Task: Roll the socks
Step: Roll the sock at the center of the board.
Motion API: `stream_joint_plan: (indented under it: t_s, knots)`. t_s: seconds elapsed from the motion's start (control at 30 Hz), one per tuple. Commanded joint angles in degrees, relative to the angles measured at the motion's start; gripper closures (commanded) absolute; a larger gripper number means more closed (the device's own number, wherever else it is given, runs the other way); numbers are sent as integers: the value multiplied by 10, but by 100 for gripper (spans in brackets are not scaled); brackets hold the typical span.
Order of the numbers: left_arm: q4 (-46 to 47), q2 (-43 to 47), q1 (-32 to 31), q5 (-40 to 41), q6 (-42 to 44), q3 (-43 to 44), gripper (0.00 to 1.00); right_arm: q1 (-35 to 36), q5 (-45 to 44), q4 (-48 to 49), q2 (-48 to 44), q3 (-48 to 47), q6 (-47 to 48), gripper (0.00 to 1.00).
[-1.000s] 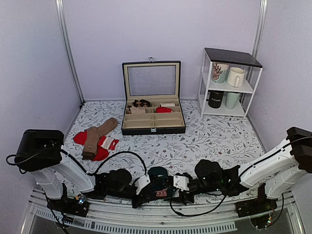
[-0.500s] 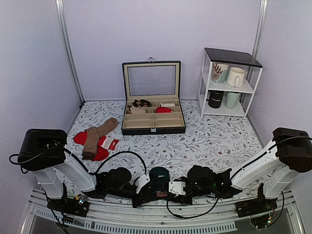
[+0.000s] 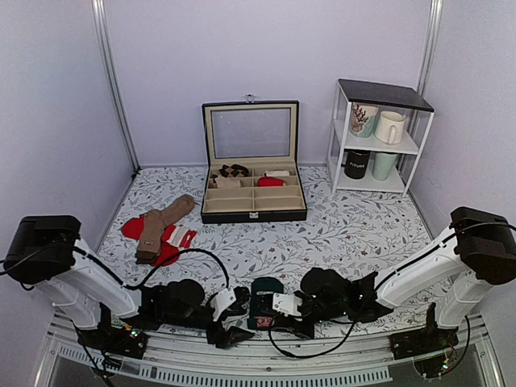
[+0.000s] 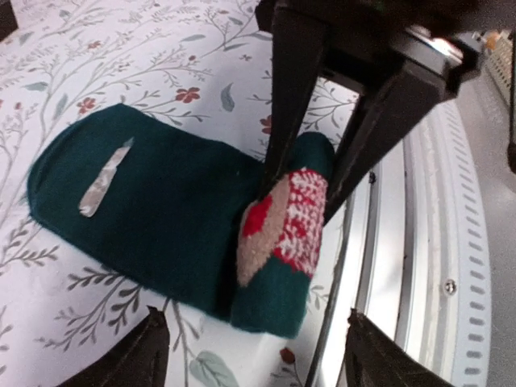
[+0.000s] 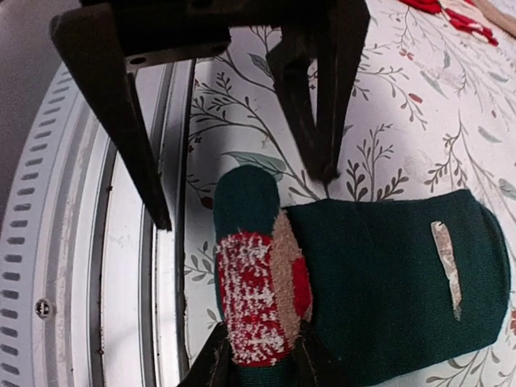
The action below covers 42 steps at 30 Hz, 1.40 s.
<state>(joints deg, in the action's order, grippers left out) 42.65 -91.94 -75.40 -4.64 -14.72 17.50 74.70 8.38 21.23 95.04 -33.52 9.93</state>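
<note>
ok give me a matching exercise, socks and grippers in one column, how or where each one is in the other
Things:
1. teal socks
2. tan socks
3. left gripper
4. right gripper

States:
A. pinching the rolled end
B. lying over red socks, left of the black box
C. open, jaws wide apart
D. partly rolled, other end flat

Pairs: 1-D, 2-B, 3-C, 4-A
</note>
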Motion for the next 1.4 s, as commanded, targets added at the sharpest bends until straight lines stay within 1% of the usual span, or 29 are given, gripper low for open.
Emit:
stream_joint_plan:
  t_s: [0.0, 0.1, 0.23, 0.33, 0.47, 0.53, 0.6, 0.67, 0.7, 0.83, 0.87, 0.9, 0.93, 0.97, 1.0, 1.1, 1.2, 1.3, 1.37]
  knots:
    - [-76, 89, -49, 134, 76, -15, 23, -36, 105, -94, 38, -20, -87, 76]
    - [-73, 121, -65, 162, 124, -11, 23, -61, 173, -119, 64, -39, -122, 75]
    - [-62, 102, -68, 169, 169, 4, 25, -101, 250, -149, 117, -71, -157, 76]
    - [-47, 66, -68, 168, 175, 13, 27, -111, 274, -160, 142, -80, -171, 76]
    - [-15, 22, -68, 173, 171, 10, 28, -111, 291, -166, 152, -82, -175, 76]
    - [-2, 10, -68, 172, 171, 10, 31, -111, 295, -168, 153, -82, -177, 76]
    - [2, 0, -67, 171, 173, 15, 39, -112, 300, -170, 155, -82, -179, 76]
    - [-1, -10, -66, 168, 174, 23, 50, -112, 299, -172, 157, -82, -179, 76]
    - [-2, -12, -66, 165, 174, 27, 54, -112, 300, -174, 158, -83, -179, 76]
    - [1, -12, -66, 155, 169, 29, 58, -112, 297, -178, 161, -85, -181, 76]
    - [1, -12, -66, 151, 169, 28, 61, -112, 296, -179, 162, -85, -181, 76]
    - [-1, -12, -66, 149, 170, 29, 66, -112, 296, -179, 163, -85, -182, 75]
    - [-2, -13, -66, 144, 170, 30, 80, -112, 294, -179, 164, -86, -182, 75]
    - [-3, -13, -66, 140, 170, 29, 96, -112, 293, -179, 165, -87, -184, 75]
    - [-4, -14, -66, 135, 166, 29, 100, -112, 292, -179, 166, -88, -185, 75]
    - [-6, -16, -66, 119, 159, 30, 100, -112, 282, -183, 165, -93, -190, 72]
    - [-26, -21, -65, 108, 141, 34, 100, -112, 267, -183, 153, -97, -188, 69]
    - [-53, -13, -60, 94, 105, 31, 100, -112, 235, -161, 111, -87, -185, 61]
    - [-72, -3, -53, 79, 75, 25, 100, -112, 206, -114, 63, -62, -177, 56]
